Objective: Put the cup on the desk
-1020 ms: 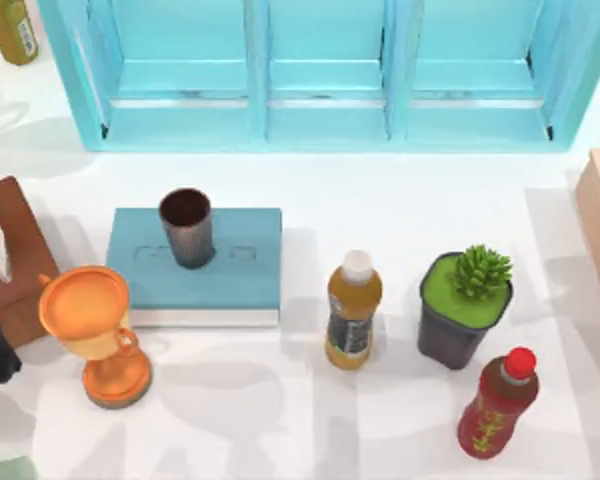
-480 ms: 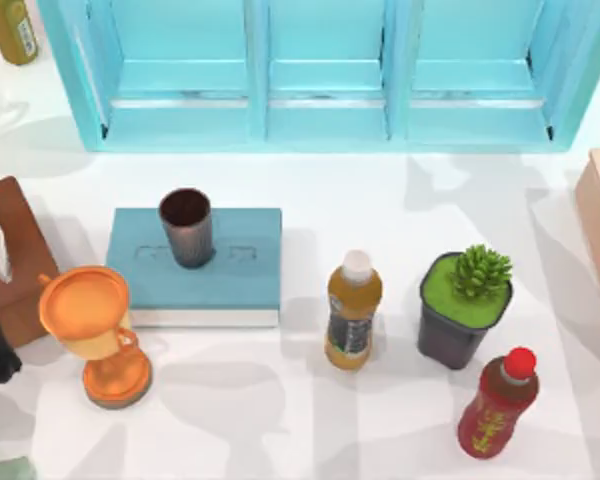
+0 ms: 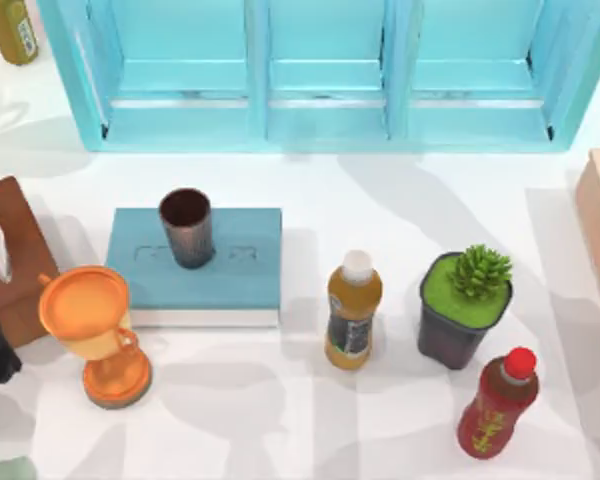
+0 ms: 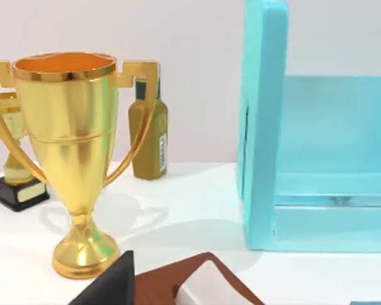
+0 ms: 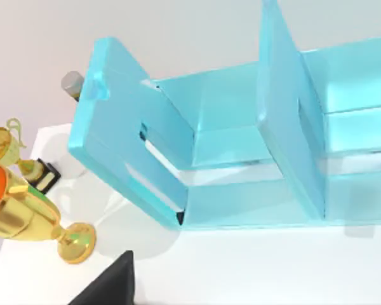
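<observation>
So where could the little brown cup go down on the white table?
The cup stands on the teal book. Bare desk stretches between the blue cabinet and the yellow bottle. Another patch lies in front of the book, beside the orange trophy. The plant pot and red bottle crowd the right.

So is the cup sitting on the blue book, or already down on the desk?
Touching the book. In the top view the cup stands upright on the teal book, its base inside the cover's outline, clear of the white desk.
</observation>
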Robot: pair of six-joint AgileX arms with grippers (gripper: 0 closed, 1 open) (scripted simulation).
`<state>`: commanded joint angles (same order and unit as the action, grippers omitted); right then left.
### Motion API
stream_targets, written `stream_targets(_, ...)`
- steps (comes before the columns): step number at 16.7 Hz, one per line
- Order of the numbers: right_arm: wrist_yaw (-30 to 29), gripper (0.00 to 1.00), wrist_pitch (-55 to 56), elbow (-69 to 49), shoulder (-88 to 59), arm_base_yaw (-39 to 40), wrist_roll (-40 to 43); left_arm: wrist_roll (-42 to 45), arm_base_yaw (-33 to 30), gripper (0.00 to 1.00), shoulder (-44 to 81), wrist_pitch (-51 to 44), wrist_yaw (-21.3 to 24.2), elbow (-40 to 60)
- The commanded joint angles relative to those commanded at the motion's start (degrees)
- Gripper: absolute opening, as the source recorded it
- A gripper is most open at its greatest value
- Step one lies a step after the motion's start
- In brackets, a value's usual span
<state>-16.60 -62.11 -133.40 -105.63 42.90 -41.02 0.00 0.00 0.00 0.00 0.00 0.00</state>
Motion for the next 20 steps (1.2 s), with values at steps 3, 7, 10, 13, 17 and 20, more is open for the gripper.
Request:
stream_targets(3, -2.5, 1.00, -8.7, -13.8, -14.0, 4.3, -5.1, 0.0, 0.0, 1.00, 0.0, 0.0, 0.0, 0.0)
stream_targets(7, -5.1, 1.00, -19.4, -27.6, -30.6, 9.2, -10.2, 0.0, 0.0, 1.00, 0.0, 0.0, 0.0, 0.0)
stream_targets(10, -6.5, 1.00, -25.9, -34.3, -40.3, 11.9, -12.6, 0.0, 0.0, 1.00, 0.0, 0.0, 0.0, 0.0)
stream_targets(13, -7.3, 1.00, -29.9, -37.6, -46.1, 13.5, -13.8, 0.0, 0.0, 1.00, 0.0, 0.0, 0.0, 0.0)
stream_targets(17, -7.5, 1.00, -30.6, -38.2, -47.2, 13.7, -13.9, 0.0, 0.0, 1.00, 0.0, 0.0, 0.0, 0.0)
stream_targets(20, -7.4, 1.00, -30.5, -38.0, -47.4, 13.4, -13.9, 0.0, 0.0, 1.00, 0.0, 0.0, 0.0, 0.0)
